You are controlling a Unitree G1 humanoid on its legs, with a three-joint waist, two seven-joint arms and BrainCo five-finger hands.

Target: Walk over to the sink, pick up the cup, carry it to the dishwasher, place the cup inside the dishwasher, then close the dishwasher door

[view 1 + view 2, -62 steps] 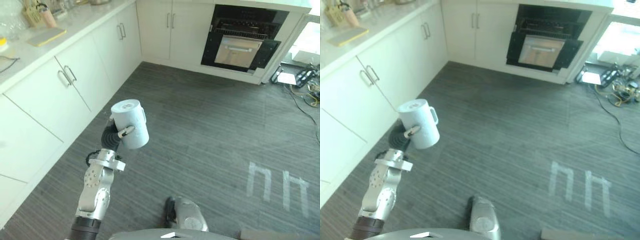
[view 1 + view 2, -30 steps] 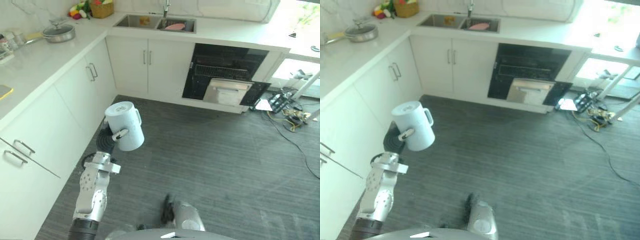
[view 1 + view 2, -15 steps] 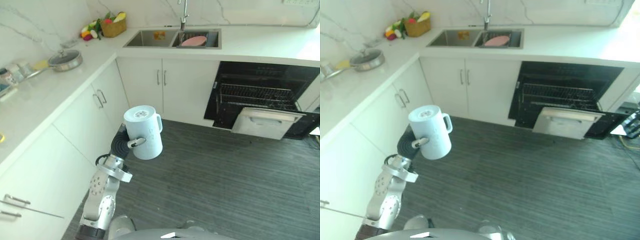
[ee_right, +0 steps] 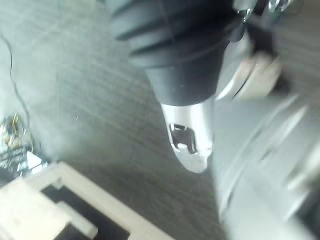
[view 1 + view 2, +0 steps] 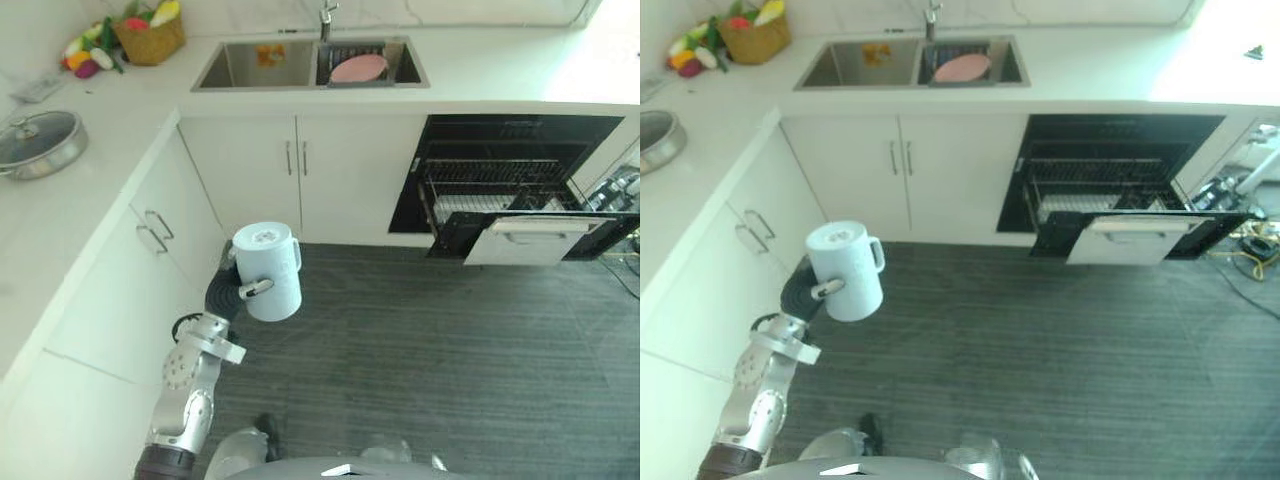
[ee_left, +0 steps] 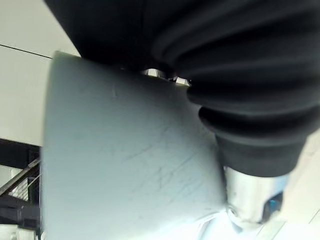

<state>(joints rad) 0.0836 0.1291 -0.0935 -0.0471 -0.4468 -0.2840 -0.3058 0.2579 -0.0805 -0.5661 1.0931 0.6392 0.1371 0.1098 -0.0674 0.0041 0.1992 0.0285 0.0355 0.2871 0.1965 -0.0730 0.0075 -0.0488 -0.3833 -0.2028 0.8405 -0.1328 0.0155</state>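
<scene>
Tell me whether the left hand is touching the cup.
Touching. In the left eye view the left hand has its thumb curled against the side of the pale blue cup, holding it up in the air.

- Left eye, high on the head: looking steeply down and ahead over the floor (image 5: 430, 340) to the sink (image 5: 255, 65) and the open dishwasher (image 5: 520, 215); well back from both
- Right eye, same height, just to one side: taking in nearly the same ground; sink, dishwasher, floor and the cup (image 5: 845, 270) on the left hand (image 5: 827, 289) shared between the two
- Left wrist: peering along its own hand from very close; hard up against the cup's side, shared with the eyes
- Right wrist: pointing down past the right hand (image 4: 175, 45) at the floor; close in
</scene>
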